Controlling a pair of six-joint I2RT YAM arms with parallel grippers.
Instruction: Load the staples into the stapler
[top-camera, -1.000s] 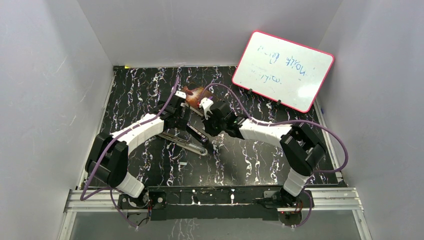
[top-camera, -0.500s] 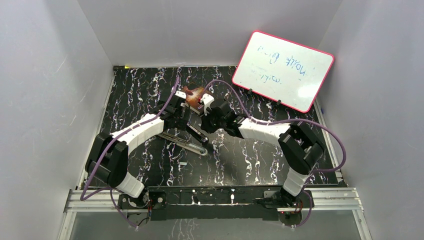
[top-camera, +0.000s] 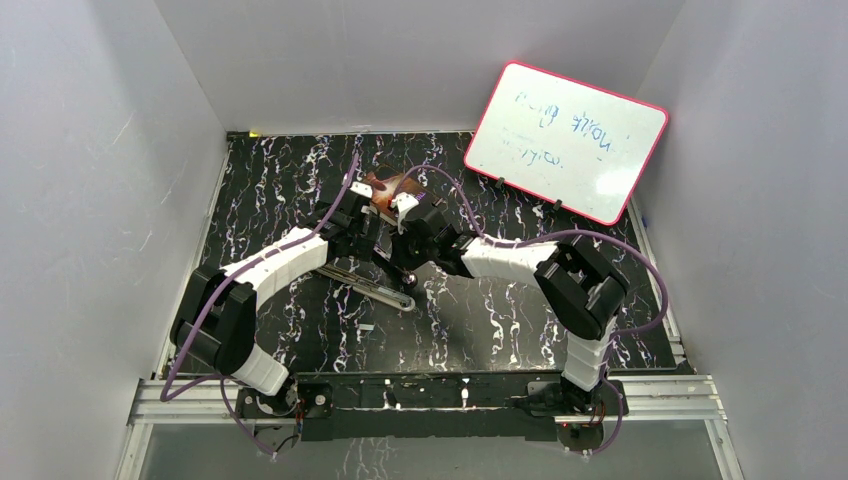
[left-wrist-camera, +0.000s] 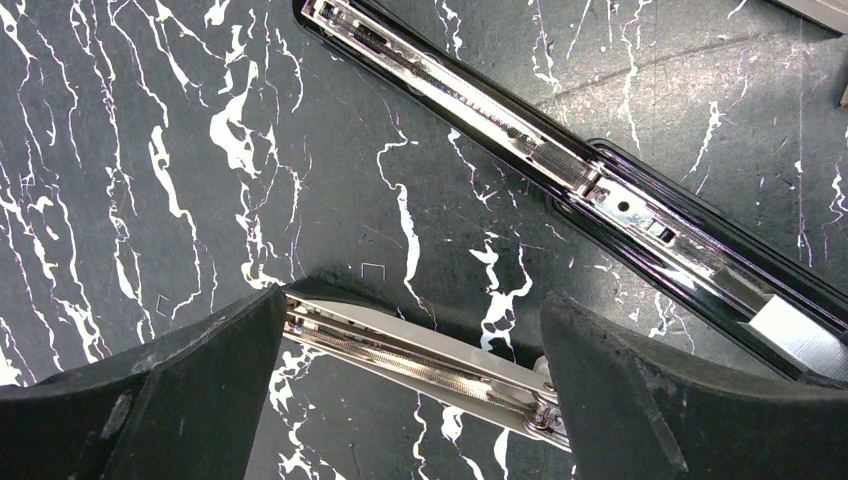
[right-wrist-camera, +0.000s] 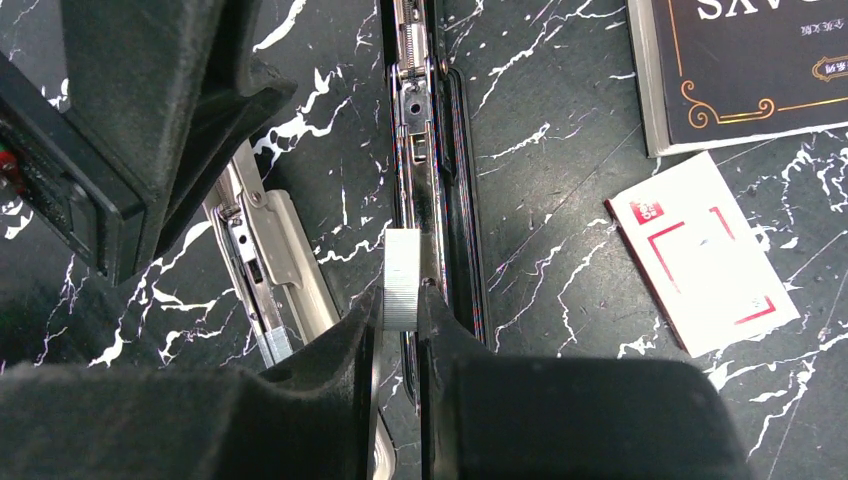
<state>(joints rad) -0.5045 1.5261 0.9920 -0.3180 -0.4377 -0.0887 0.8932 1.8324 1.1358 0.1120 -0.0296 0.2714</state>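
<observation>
**A:** What has the right gripper got?

**B:** The right gripper (right-wrist-camera: 400, 308) is pinching the staples (right-wrist-camera: 402, 285). They form a short silver-grey strip, and a black finger presses in on each side of it.

**A:** Where is that strip?

**B:** It is right at the fingertips, over the chrome channel (right-wrist-camera: 412, 120) of the opened stapler (right-wrist-camera: 462, 200). The channel runs straight ahead from the gripper. I cannot tell whether the strip rests in it or hangs just above.

**A:** And to either side?

**B:** Just left of the fingers lies a second, silver stapler (right-wrist-camera: 262, 270). To the right, apart from the stapler, a white-and-red box (right-wrist-camera: 705, 250) lies flat. Ahead of that box is the corner of a dark book (right-wrist-camera: 740, 70).

**A:** The left gripper?

**B:** The left gripper (left-wrist-camera: 412, 310) is spread wide and closed on nothing. The silver stapler crosses the gap between its fingers (left-wrist-camera: 170, 400), close to them. Whether it touches them I cannot tell. Ahead of it the black stapler with the channel lies on a slant across the black marbled table (left-wrist-camera: 150, 150).

**A:** Further out?

**B:** From above, both grippers meet over the staplers, and a pink-edged whiteboard (top-camera: 565, 140) leans far off beyond the right arm
</observation>
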